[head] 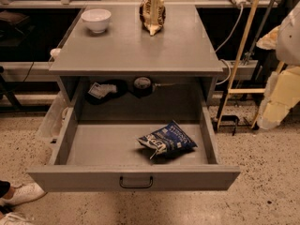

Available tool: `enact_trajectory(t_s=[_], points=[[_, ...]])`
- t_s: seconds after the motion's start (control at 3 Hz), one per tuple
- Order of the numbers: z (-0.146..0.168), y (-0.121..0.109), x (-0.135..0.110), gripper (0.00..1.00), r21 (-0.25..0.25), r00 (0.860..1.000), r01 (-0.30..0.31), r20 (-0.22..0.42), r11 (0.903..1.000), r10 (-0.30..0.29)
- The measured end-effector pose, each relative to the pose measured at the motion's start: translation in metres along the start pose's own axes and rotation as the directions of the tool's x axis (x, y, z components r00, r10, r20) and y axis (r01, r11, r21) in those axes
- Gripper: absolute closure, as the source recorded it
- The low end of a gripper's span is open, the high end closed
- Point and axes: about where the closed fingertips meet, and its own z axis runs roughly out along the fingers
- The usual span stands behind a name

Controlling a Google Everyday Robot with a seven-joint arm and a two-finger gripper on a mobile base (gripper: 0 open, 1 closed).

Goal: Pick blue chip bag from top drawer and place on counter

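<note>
The blue chip bag [166,139], crumpled dark-blue foil with white lettering, lies on the floor of the top drawer, right of centre. The top drawer [75,175] is pulled fully open, with its dark bar handle [136,182] on the front panel. The counter [136,48] is the flat grey top above it. My gripper is in view, open, at the right edge, well away from the drawer.
A white bowl [96,19] and an upright brown-and-cream bag [152,14] stand at the counter's back. Dark items [107,90] and a round object [142,84] lie in the cabinet recess. A slanted wooden pole [243,55] stands right. A person's white shoes [18,194] are bottom left.
</note>
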Motion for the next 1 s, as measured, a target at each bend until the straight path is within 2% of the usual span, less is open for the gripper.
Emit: enact_trajectory(t_s=[0.33,0.67,1.0], points=[[0.000,0.000,0.000,0.00,0.000,1.000,0.000,0.000,1.0000,0.000],[0.013,-0.004,0.001,0.00,-0.015,0.999,0.007,0.035,0.9999,-0.006],[0.066,-0.016,0.005,0.00,-0.086,0.994,0.044,0.104,0.9953,-0.035]])
